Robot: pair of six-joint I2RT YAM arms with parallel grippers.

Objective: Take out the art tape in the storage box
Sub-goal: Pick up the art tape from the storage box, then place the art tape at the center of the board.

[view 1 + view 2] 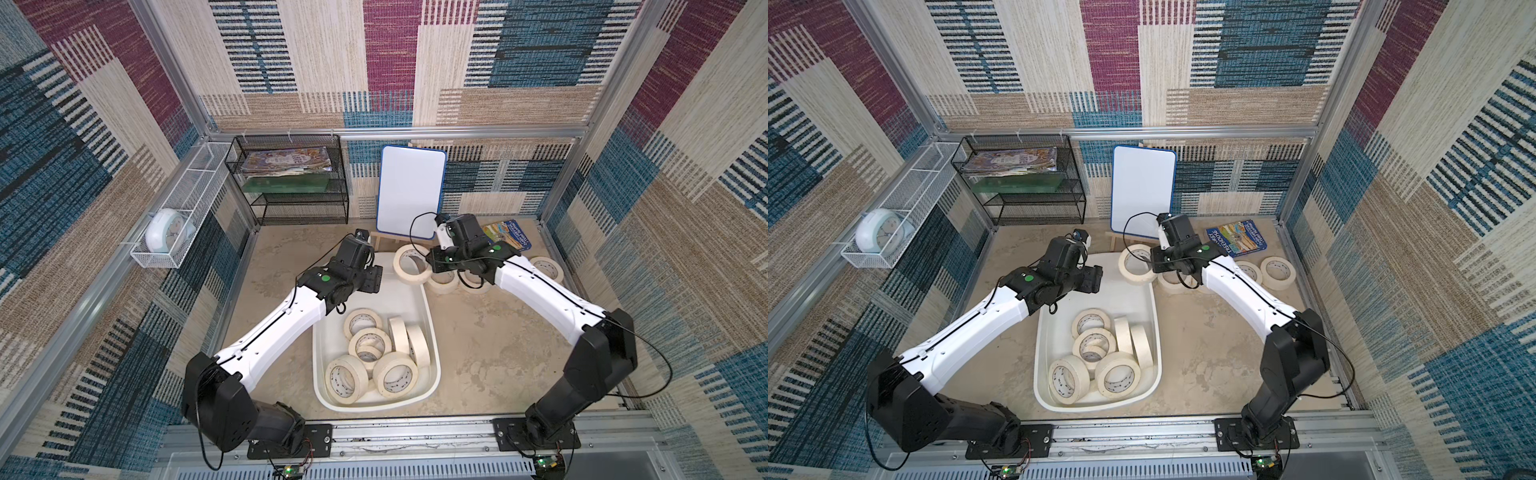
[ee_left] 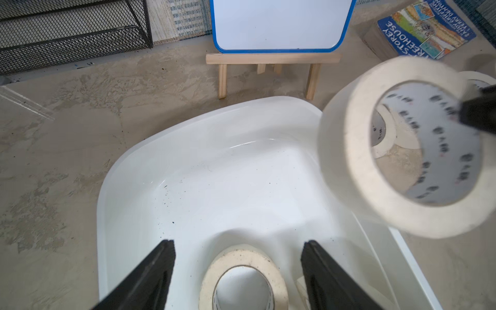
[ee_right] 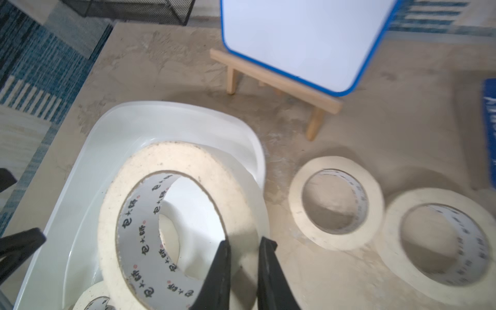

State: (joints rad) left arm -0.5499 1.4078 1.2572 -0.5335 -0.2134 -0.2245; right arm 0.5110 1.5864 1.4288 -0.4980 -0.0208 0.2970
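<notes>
The white storage box (image 1: 434, 332) lies in the middle of the table with several cream art tape rolls (image 1: 365, 343) in its near half. My right gripper (image 3: 245, 241) is shut on the wall of one roll (image 3: 188, 161), one finger inside the ring and one outside. It holds that roll (image 1: 405, 266) tilted above the box's far right corner. My left gripper (image 2: 239, 243) hangs open over the box's far end, above a flat-lying roll (image 2: 241, 257) and not touching it. Other rolls (image 1: 548, 268) lie on the table right of the box.
A blue-framed whiteboard (image 1: 411, 191) on a small wooden easel stands just behind the box. A blue book (image 1: 507, 235) lies at the back right. A black mesh shelf (image 1: 291, 183) stands at the back left, and a white wire basket (image 1: 178, 208) holding a clock hangs on the left wall.
</notes>
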